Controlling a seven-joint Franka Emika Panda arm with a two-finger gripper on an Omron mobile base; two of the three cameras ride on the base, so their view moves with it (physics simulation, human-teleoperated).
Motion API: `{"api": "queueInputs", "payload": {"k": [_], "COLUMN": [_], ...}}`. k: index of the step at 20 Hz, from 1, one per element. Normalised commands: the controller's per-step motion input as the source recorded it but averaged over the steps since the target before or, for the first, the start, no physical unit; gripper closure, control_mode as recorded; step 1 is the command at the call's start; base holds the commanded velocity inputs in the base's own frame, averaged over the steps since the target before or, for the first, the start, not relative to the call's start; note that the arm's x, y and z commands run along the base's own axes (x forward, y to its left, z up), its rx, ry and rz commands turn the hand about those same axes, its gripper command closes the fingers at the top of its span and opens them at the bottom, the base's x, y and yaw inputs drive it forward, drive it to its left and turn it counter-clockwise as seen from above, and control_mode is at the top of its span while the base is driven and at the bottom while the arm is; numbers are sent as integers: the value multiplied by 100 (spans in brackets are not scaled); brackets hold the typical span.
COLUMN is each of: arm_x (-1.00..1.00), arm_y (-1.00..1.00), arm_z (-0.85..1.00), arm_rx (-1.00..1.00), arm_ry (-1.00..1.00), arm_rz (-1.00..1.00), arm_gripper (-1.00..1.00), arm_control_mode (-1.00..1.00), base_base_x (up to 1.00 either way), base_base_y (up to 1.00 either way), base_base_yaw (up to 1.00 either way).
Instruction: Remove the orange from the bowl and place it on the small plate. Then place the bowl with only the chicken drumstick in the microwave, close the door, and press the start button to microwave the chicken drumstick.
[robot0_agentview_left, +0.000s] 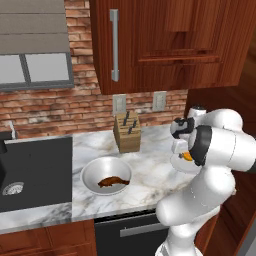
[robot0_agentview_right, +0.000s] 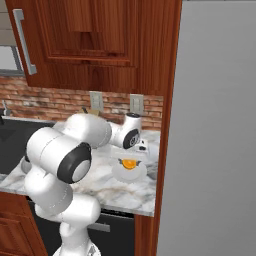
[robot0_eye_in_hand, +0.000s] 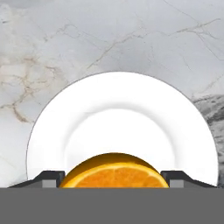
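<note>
Jaws clamped on the orange (robot0_eye_in_hand: 113, 174) over the plate (robot0_eye_in_hand: 122, 111), low in frame; released off-centre, it could roll onto the desk (robot0_eye_in_hand: 65, 39).

I see a red brick wall (robot0_agentview_left: 45, 107) behind the marble bench (robot0_agentview_left: 150, 172), dark wooden cabinets (robot0_agentview_left: 165, 45) above, a black sink (robot0_agentview_left: 35, 172) far left of the hand.

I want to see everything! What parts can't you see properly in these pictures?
- Small plate: left base view, mostly behind the white arm.
- Orange: hand view, lower part cut off at the bottom.
- Bowl: right base view, hidden by the arm.
</note>
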Motion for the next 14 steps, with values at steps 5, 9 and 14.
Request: {"api": "queueInputs", "payload": {"k": [5, 9, 14], "arm_x": [-2, -6, -7], "arm_y": [0, 3, 9], "arm_z": [-47, -33, -27], "arm_rx": [0, 0, -2], "arm_ry": [0, 0, 0], "arm_rz": [0, 0, 0], "arm_gripper": [100, 100, -100], "arm_control_mode": [-100, -100, -100], "base_base_x": [0, 0, 0], "base_base_y": [0, 0, 0], "base_base_yaw": [0, 0, 0]}}
